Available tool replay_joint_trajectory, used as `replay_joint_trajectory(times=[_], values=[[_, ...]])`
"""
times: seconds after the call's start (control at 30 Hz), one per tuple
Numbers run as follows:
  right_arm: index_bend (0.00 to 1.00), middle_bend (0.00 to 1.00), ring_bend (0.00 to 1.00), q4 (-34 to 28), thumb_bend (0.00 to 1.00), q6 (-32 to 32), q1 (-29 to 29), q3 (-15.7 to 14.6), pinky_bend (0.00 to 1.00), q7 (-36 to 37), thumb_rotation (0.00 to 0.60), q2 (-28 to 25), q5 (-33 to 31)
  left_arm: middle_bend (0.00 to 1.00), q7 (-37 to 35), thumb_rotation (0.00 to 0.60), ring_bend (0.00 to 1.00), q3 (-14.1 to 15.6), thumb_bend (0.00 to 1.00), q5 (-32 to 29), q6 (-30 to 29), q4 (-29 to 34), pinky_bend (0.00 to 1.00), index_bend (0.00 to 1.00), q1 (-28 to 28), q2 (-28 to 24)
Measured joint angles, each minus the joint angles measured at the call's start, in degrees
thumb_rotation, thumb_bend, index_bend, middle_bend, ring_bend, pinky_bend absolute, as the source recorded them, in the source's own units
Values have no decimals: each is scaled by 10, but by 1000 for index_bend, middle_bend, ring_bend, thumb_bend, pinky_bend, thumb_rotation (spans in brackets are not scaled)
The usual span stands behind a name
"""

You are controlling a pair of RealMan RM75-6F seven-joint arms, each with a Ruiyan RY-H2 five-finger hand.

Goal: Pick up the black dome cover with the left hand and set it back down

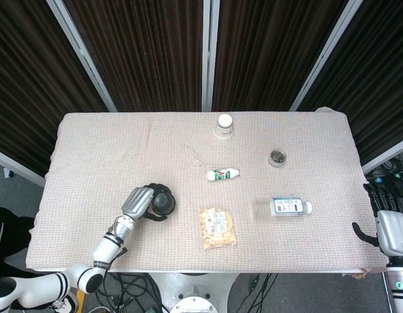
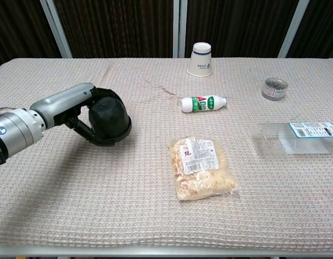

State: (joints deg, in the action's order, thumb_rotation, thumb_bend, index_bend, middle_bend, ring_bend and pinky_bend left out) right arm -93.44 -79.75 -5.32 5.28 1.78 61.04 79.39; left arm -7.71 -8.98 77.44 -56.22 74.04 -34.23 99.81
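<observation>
The black dome cover (image 2: 110, 121) is in my left hand (image 2: 75, 110), whose fingers wrap around its left side and rim. The dome is tilted toward the left and sits just off the cloth at the table's left front. From above, the same dome cover (image 1: 162, 203) shows beside the silver back of my left hand (image 1: 137, 203). My right hand (image 1: 387, 228) hangs off the table's right edge, away from everything; its fingers are not plain to see.
On the beige cloth lie a snack bag (image 2: 201, 167), a small green-labelled bottle (image 2: 203, 103), an upturned paper cup (image 2: 201, 59), a small tin (image 2: 275, 88) and a clear bottle on its side (image 2: 296, 138).
</observation>
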Motion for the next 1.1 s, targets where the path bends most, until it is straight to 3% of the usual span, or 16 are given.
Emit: replay_joint_trajectory(times=[0.27,0.43,0.6,0.7,0.87,0.97,1.1], values=[[18,49,0,7,196,-5,2,-1,6,7,600,4,4,421,61,600,302,-22,192,-16,33,88,390,372,-29,-77],[18,49,0,11,196,-9,3,0,6,13,600,6,7,435,154,600,315,-79,191,-39,31,161,405,371,-64,-136],[18,51,0,13,196,-16,5,-1,6,16,600,7,15,435,253,600,315,-139,189,-31,-36,193,405,372,-97,-156],[18,56,0,18,197,-21,6,-2,6,22,600,10,21,435,261,600,315,-159,187,-26,-99,193,405,371,-105,-143],[18,56,0,22,197,-16,5,-2,6,27,600,9,18,435,254,600,315,-140,187,-57,-123,171,403,369,-104,-131],[18,56,0,20,196,-17,6,-1,6,26,600,8,16,435,249,600,311,-113,189,-109,-64,147,392,369,-105,-128],[18,56,0,19,196,-15,6,-1,6,23,600,9,13,435,241,600,310,-86,189,-193,77,105,391,369,-111,-123]])
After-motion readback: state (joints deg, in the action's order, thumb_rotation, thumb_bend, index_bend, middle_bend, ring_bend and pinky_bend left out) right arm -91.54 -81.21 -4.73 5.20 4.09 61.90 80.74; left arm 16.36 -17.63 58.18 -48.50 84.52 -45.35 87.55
